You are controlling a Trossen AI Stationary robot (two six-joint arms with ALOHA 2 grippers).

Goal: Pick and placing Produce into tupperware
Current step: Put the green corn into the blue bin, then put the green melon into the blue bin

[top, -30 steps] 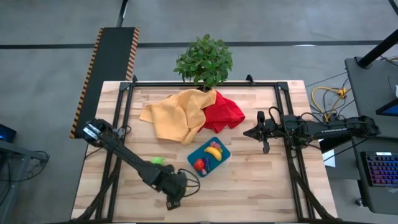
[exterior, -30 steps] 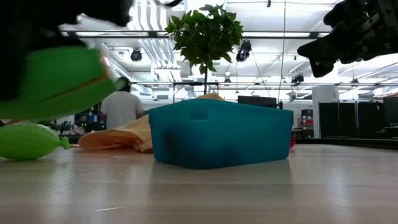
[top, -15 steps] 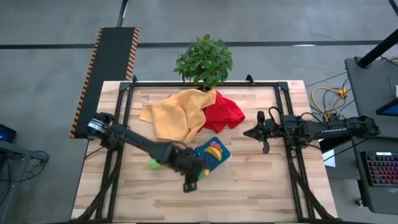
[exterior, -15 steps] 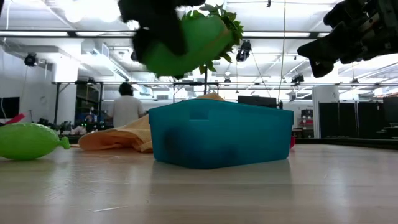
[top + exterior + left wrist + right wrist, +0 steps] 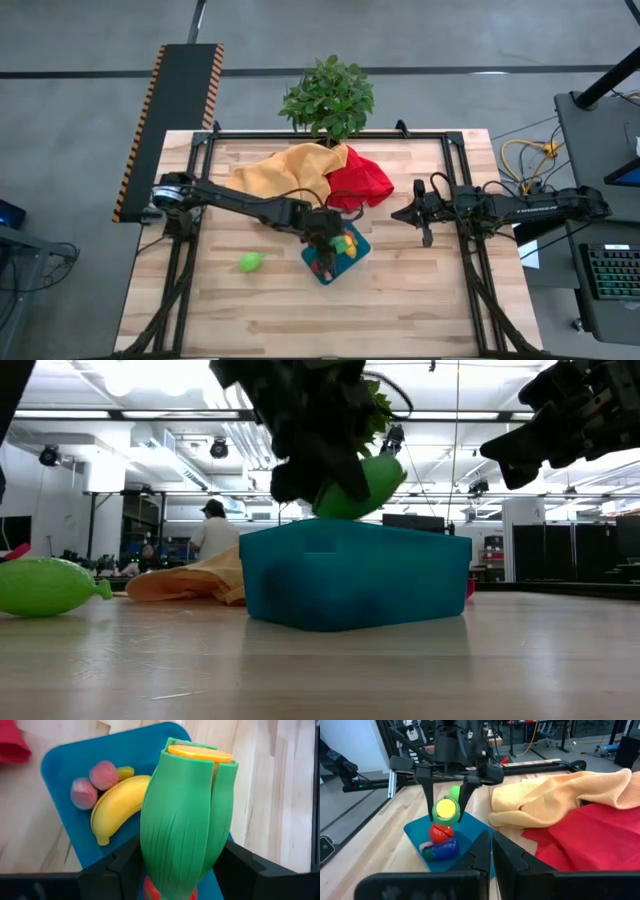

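**Green piece poised over the tub**

My left gripper (image 5: 445,785) is clamped on a ribbed green piece (image 5: 182,815), its long axis running across the fingers. The teal tupperware (image 5: 65,762) lies directly beneath it, banana (image 5: 117,802) already inside. I judge a straight release is next. The right gripper (image 5: 424,222), fingers together, waits well off to the side.
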